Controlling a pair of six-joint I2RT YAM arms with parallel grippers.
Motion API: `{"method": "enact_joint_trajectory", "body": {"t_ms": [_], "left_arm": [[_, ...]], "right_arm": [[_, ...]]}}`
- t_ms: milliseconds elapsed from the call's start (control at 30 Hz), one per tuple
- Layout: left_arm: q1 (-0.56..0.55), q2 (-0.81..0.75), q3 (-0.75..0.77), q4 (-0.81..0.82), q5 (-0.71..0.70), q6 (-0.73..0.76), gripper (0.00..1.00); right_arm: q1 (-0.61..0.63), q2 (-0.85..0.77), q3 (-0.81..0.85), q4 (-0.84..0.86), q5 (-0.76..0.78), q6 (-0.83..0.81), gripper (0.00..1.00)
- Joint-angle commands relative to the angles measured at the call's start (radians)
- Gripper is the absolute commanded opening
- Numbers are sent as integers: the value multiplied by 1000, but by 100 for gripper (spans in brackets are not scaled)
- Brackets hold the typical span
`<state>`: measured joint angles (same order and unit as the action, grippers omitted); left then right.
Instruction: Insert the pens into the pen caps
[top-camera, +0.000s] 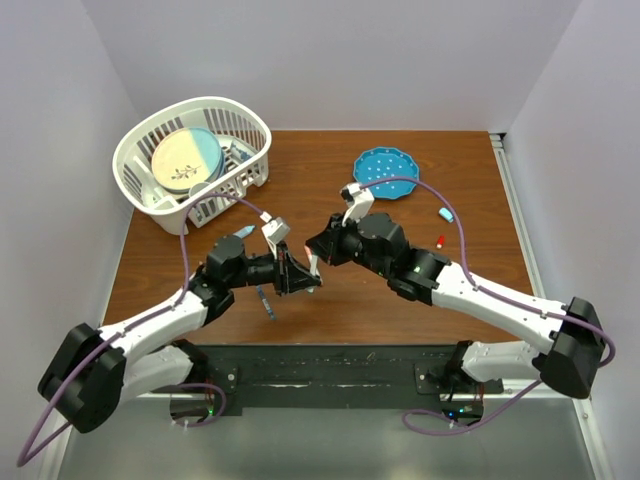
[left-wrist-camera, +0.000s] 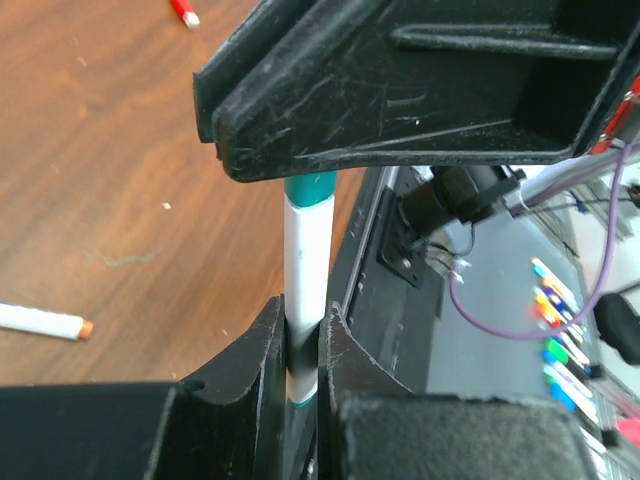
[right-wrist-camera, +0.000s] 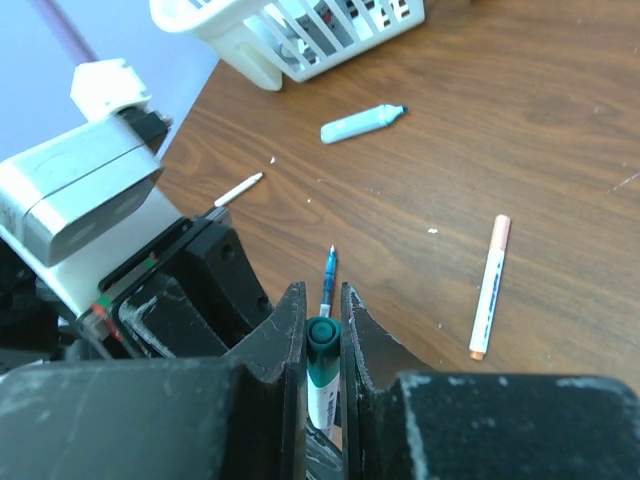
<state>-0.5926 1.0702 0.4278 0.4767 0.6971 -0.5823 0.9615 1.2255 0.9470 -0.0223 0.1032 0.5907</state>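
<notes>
Table (top-camera: 350, 312) centre, arms meet tip to tip; left gripper (left-wrist-camera: 302, 312) pinches the white pen (left-wrist-camera: 305, 250) low on its barrel; right gripper (right-wrist-camera: 321, 292) clamps the green cap (right-wrist-camera: 322, 345); pen axis runs straight into cap (seating depth hidden).

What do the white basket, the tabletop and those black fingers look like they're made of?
Basket: looks like moulded plastic, glossy white, with thin slotted walls.
Table: brown wood grain, smooth with a slight sheen. It could be real wood or laminate; the look leaves that open.
Right fingers: probably hard plastic, matte black, marked with pale scratches and scuffs.
</notes>
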Motion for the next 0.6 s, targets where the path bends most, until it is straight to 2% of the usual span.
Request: {"method": "enact_joint_trajectory", "body": {"t_ms": [0,100,267,467,567], "left_arm": [[115,22,65,353,-48,-77,0],[129,30,87,340,-31,-74,0],[125,74,120,375,-28,-99,0],[128,80,169,226,-97,-8,0],[139,109,192,212,-65,4,0]], "right_arm": [[63,-11,-96,-117,-327,66,0],[63,-24,-128,-131,-371,54,0],[107,5,-217,-8,-416,103,0],[171,26,-246,-83,-341,144,0],[187,26,-238,-110,-352,117,0]]}}
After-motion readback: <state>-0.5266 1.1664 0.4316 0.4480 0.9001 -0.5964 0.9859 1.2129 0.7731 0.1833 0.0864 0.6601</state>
